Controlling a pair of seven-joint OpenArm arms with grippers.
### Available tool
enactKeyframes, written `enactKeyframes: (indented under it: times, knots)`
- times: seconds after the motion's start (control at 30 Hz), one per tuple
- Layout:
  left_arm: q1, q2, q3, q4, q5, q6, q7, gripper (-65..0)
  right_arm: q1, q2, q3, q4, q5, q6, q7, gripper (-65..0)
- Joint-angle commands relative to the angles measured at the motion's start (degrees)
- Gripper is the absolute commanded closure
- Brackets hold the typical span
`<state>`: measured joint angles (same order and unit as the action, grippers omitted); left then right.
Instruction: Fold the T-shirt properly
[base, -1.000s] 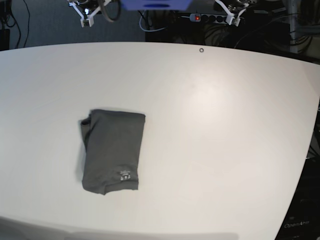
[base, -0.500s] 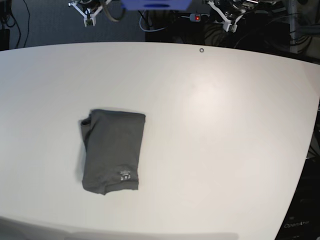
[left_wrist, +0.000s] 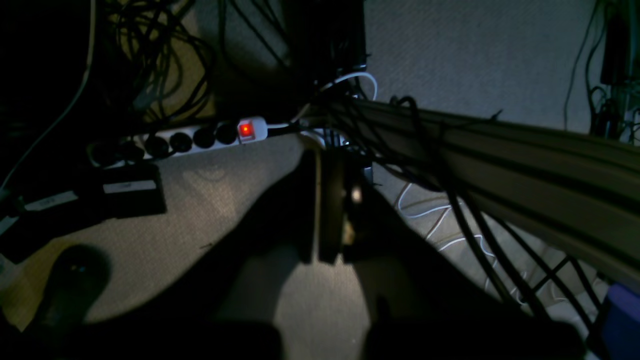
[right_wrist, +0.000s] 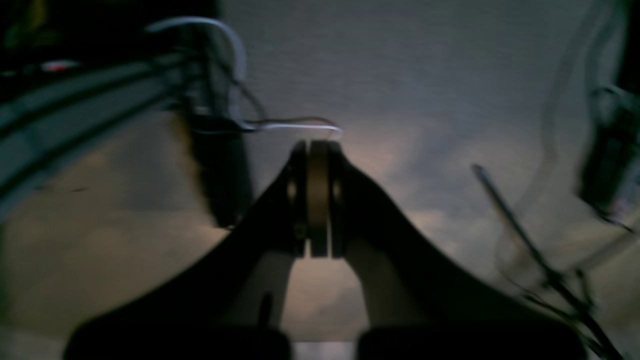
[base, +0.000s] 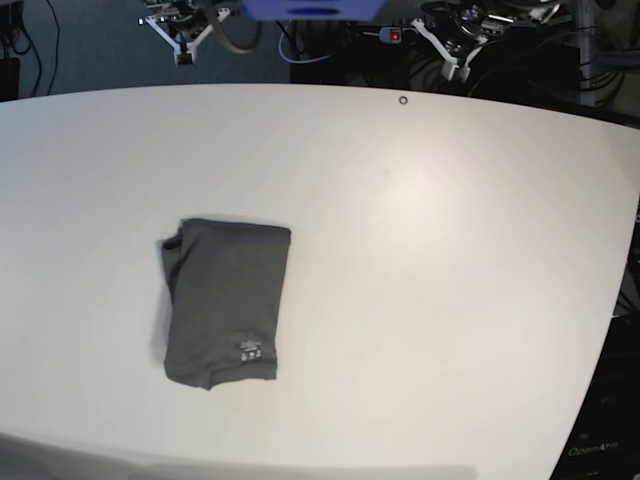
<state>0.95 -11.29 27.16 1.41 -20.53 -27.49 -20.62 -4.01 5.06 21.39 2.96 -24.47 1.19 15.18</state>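
The T-shirt (base: 224, 302) lay on the table (base: 430, 260), left of centre in the base view, as a compact rectangle with the white label near its front edge. Looked like the fold was done, so the step in hand was parking the arms. To do that well you needed both arms well clear of the table edge and nothing dragging over the cloth. One corner at the upper left of the stack bulged a bit; I'd call it acceptable, but a flattening press would have tidied it.

Left pincer (left_wrist: 330, 210): jaws closed together, nothing between them, touching nothing. It pointed at the floor behind the table, over the power strip (left_wrist: 200, 137) and cables (left_wrist: 450, 165).

Right pincer (right_wrist: 315, 197): also closed on nothing. That view was blurred, showing only floor and cabling.

In the base view both pincers sat beyond the far table edge, left (base: 461, 66) and right (base: 184, 52), well apart from the shirt.
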Motion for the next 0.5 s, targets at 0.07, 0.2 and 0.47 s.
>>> enactKeyframes:
  times: [0.07,0.2,0.47]
  knots:
    - [0.0,-0.5,-0.1,-0.1,-0.3,0.0,-0.4,-2.0,-0.1,1.5,0.2,0.4,0.2,-0.2,0.6,-0.1]
    - [0.0,-0.4,-0.1,-0.2,-0.3,0.0,-0.3,-2.0,0.0,1.8,0.2,0.4,0.3,-0.2,0.8,-0.1]
    - [0.0,-0.2,-0.3,-0.2,-0.3,0.1,-0.3,-1.9,-0.1,1.8,0.0,0.4,0.3,0.1,1.0,-0.1]
